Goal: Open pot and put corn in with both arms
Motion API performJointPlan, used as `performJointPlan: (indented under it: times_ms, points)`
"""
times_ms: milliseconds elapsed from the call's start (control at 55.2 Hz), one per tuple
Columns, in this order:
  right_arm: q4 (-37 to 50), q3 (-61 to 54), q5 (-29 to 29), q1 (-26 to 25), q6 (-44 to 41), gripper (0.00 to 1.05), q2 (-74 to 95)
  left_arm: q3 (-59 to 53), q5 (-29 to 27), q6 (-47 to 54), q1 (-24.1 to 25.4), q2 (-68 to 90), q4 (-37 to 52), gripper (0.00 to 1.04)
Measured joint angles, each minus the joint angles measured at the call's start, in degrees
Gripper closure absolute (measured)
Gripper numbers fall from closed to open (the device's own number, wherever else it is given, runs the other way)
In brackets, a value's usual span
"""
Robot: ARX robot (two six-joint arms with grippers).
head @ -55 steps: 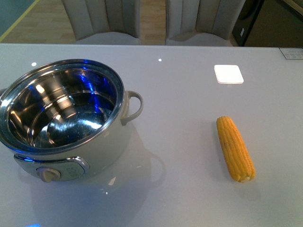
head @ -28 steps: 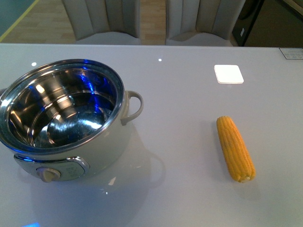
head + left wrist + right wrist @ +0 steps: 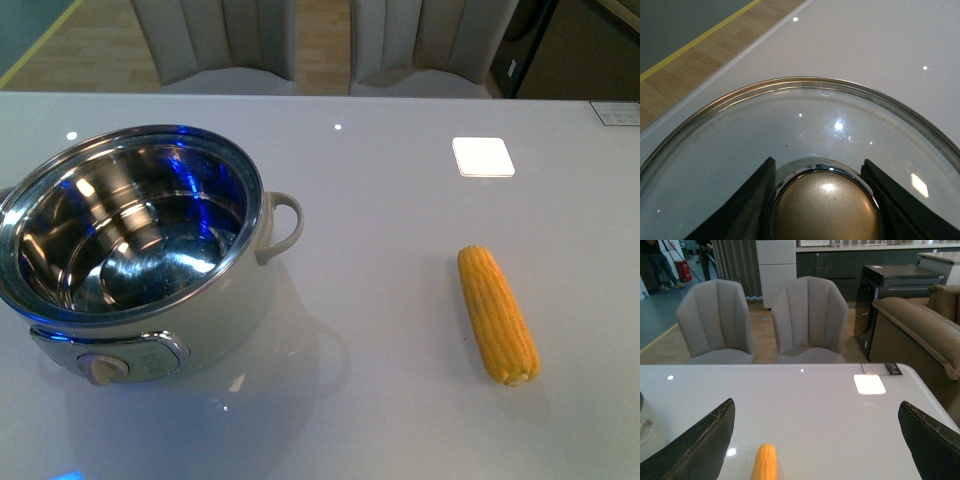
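The white pot (image 3: 140,270) stands uncovered at the table's left in the front view, its shiny steel bowl empty and its cream knob (image 3: 100,369) facing me. The yellow corn (image 3: 497,314) lies on the table to the right; neither arm shows in that view. In the left wrist view my left gripper (image 3: 824,205) is partly open around the gold knob (image 3: 826,210) of the glass pot lid (image 3: 800,120), one black finger on each side. In the right wrist view my right gripper (image 3: 820,440) is open, with the corn's tip (image 3: 765,462) between and beyond its fingers.
A white square pad (image 3: 483,156) lies on the table behind the corn. Two grey chairs (image 3: 762,320) stand at the table's far edge, with a brown sofa (image 3: 920,330) to the right. The table's side edge and wooden floor (image 3: 685,75) show past the lid.
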Motion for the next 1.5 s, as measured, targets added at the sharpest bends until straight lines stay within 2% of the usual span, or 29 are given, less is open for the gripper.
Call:
performJointPlan:
  times_ms: [72,181,326,362,543,761,1014,1178,1322,1504]
  points:
    - [0.00,0.00,0.00,0.00,0.00,0.09,0.00,-0.35,-0.02,-0.28,-0.02,-0.02,0.00,0.36]
    - [0.00,0.00,0.00,0.00,0.00,0.09,0.00,-0.98,-0.24,-0.76,-0.15,-0.61,-0.02,0.33]
    - [0.00,0.00,0.00,0.00,0.00,0.09,0.00,-2.34,-0.44,-0.92,-0.26,-2.40,-0.02,0.11]
    - [0.00,0.00,-0.02,0.00,0.00,0.09,0.00,-2.69,-0.46,-0.90,-0.28,-3.08,-0.02,0.09]
    - [0.00,0.00,0.00,0.00,0.00,0.09,0.00,-5.49,-0.17,-1.62,-0.26,-10.45,-0.48,0.07]
    - [0.00,0.00,0.00,0.00,0.00,0.09,0.00,-14.97,3.19,-4.33,-0.83,-29.97,-3.72,0.07]
    - [0.00,0.00,-0.02,0.00,0.00,0.09,0.00,-22.51,3.48,-7.13,-5.64,-51.65,-10.88,0.07]
    - [0.00,0.00,0.00,0.00,0.02,0.09,0.00,-27.82,3.10,-8.79,-9.27,-67.38,-18.08,0.07]
    - [0.00,0.00,0.00,0.00,0.02,0.09,0.00,-31.39,2.99,-9.27,-10.08,-80.06,-26.10,0.07]
    - [0.00,0.00,-0.02,0.00,0.00,0.09,0.00,-33.90,3.19,-9.05,-10.45,-96.91,-40.37,0.07]
